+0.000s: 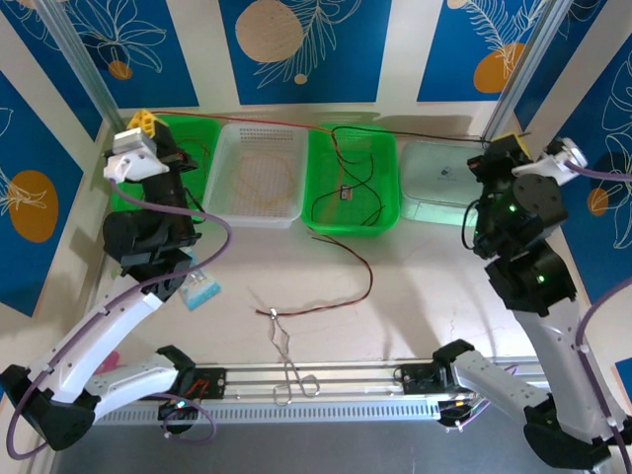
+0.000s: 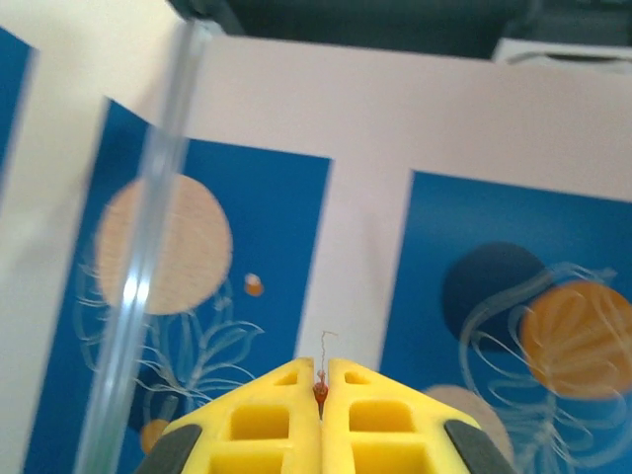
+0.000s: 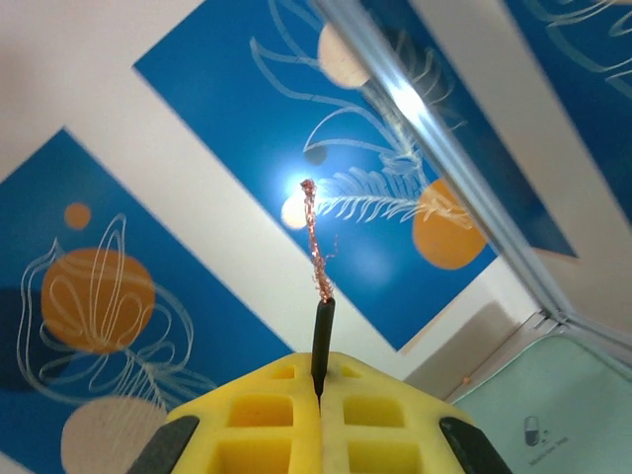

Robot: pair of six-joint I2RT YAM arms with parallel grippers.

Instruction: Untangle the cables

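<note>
My left gripper (image 1: 144, 122) is raised at the far left and shut on the end of a thin red cable (image 2: 319, 391); in the left wrist view its yellow fingertips (image 2: 296, 373) pinch it. The red cable (image 1: 257, 120) runs taut to the right over the baskets. My right gripper (image 1: 505, 144) is raised at the far right, shut on a black cable (image 3: 321, 336) with bare copper strands sticking out. More thin dark cables (image 1: 351, 183) loop in the green basket (image 1: 321, 219). A red and dark brown cable (image 1: 341, 291) curves across the table.
Silver forceps (image 1: 286, 360) lie near the front rail. A white basket (image 1: 225, 209) stands between two green ones, the other at the left (image 1: 197, 138). A pale green tray (image 1: 439, 178) sits at the back right. A small blue packet (image 1: 202, 287) lies by the left arm.
</note>
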